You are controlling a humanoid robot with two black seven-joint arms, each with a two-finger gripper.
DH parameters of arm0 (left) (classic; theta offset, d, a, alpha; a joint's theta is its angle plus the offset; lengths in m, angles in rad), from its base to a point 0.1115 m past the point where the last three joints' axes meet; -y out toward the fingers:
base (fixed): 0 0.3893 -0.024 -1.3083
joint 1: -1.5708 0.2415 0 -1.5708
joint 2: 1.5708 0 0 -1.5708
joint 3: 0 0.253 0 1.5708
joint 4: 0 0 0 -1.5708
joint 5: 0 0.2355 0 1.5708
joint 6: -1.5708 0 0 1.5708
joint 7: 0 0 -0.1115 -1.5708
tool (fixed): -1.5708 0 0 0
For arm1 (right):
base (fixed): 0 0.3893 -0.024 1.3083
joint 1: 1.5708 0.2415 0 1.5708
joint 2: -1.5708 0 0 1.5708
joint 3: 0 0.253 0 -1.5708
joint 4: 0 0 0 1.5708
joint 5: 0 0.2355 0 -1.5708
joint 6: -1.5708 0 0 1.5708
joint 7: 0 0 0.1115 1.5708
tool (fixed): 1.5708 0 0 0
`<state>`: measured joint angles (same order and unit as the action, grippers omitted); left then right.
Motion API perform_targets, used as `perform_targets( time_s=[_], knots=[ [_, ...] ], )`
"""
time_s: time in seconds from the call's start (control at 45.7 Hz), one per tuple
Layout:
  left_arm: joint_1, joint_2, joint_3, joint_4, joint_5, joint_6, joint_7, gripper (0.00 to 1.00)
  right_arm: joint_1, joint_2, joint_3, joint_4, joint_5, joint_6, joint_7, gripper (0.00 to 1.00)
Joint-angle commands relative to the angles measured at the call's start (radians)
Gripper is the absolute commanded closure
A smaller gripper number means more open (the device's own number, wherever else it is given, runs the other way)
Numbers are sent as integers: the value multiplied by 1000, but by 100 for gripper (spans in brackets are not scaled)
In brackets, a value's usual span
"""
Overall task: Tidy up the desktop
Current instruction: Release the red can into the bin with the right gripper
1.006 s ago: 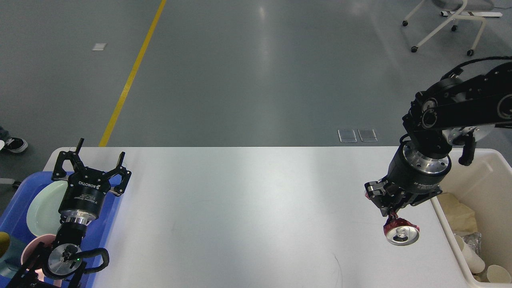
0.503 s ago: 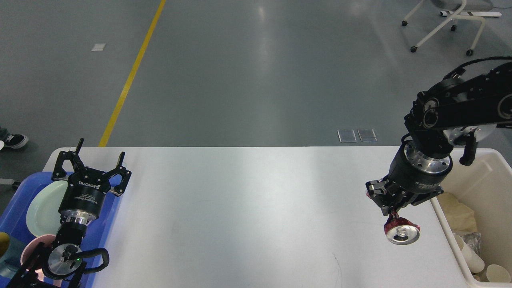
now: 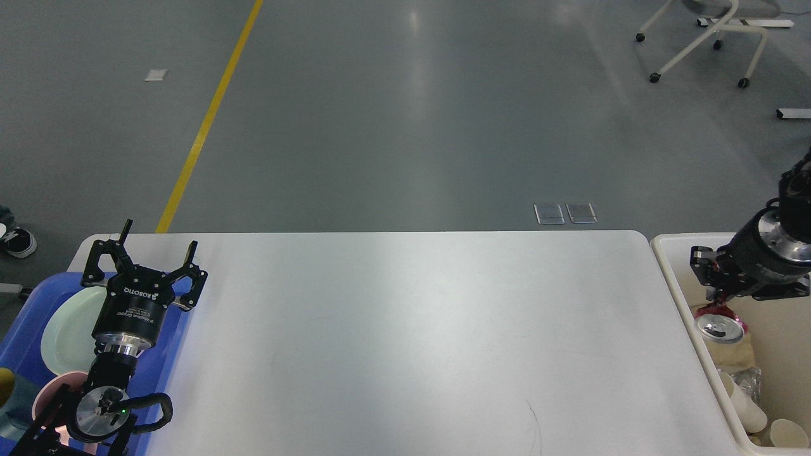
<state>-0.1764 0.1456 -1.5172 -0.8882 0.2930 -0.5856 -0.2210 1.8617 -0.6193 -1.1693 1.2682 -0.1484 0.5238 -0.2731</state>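
The desktop (image 3: 405, 329) is a large white tabletop with rounded corners and faint scratches. My right gripper (image 3: 719, 303) is shut on a crushed red drink can (image 3: 719, 324) and holds it over the far-left part of the cream-white bin (image 3: 673, 278) at the table's right end. The can's silver end faces me. My left gripper (image 3: 144, 261) is open and empty, raised over the far edge of the blue tray (image 3: 25, 316) at the left.
The blue tray holds a pale green plate (image 3: 66, 329), a pink cup (image 3: 51, 392) and a dark item at the left edge. The bin holds paper cups (image 3: 751, 411) and crumpled paper (image 3: 735, 358). A wheeled chair (image 3: 709, 38) stands far back right.
My right arm has swung right, carrying the can from above the desktop's right side to over the bin. The left arm has not moved.
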Motion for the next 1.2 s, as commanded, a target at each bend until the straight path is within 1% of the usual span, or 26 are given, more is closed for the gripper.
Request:
perform_targets(
  time_s=[0.0,0.088,0.175,0.306,0.394,0.503,0.613,0.722,0.81,1.182],
  knots=[
    [0,0,0,0,0,1,0,4,-168,-57,20,-211,6,-10,6,100],
    [0,0,0,0,0,0,0,4,-312,-77,78,-349,4,-39,8,100],
    [-2,0,0,0,0,0,0,4,-468,-71,173,-473,3,-83,8,100],
    [0,0,0,0,0,0,0,4,-712,-54,325,-636,-3,-209,6,100],
    [0,0,0,0,0,0,0,4,-846,9,378,-736,-3,-333,8,100],
    [0,0,0,0,0,0,0,4,-998,101,387,-851,-2,-490,6,100],
    [-2,0,0,0,0,0,0,4,-1122,194,387,-973,12,-583,6,100],
    [-2,0,0,0,0,0,0,4,-1200,263,387,-1058,15,-628,6,100],
    [-2,0,0,0,0,0,0,4,-1242,288,388,-1104,17,-643,6,100],
    [-2,0,0,0,0,0,0,4,-1262,293,390,-1109,15,-645,6,100]
  ],
)
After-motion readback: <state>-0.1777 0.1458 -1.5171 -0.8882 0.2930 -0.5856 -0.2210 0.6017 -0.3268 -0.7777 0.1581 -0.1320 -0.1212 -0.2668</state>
